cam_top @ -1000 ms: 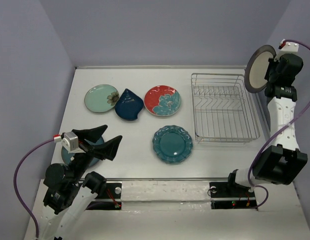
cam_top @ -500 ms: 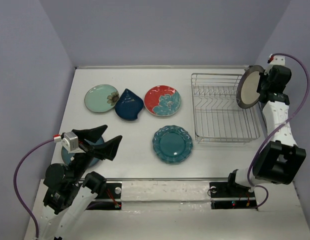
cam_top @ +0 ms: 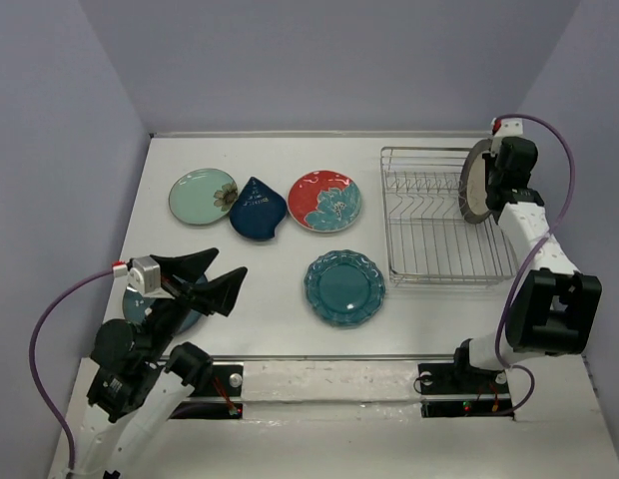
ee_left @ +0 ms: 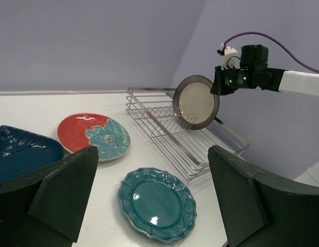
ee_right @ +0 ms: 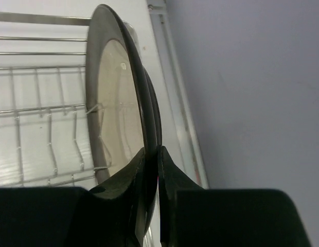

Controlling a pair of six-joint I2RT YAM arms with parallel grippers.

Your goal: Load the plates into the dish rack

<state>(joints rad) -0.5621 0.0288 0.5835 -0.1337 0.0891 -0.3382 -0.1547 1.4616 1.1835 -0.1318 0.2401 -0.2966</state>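
Since a second ago the right gripper (cam_top: 489, 178) has swung down and left, jaws pinched on the rim of the cream round plate with a brown rim (cam_top: 473, 183), now on edge over the far right end of the rectangular silver wire dish rack (cam_top: 421, 241). Nearest, the left gripper (cam_top: 226, 266) gapes wide and empty above the blue-teal round plate (cam_top: 135, 307). Beyond lie the teal scalloped-rim plate (cam_top: 344, 287), then a row on the white table (cam_top: 280, 319): mint-green plate with dark flower (cam_top: 200, 197), navy teardrop-shaped plate (cam_top: 258, 208), red plate with teal floral (cam_top: 325, 200).

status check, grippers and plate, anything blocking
Right gripper shut on cream brown-rimmed plate, upright at dish rack's right end. Left gripper open, holding nothing. No other plates in rack.
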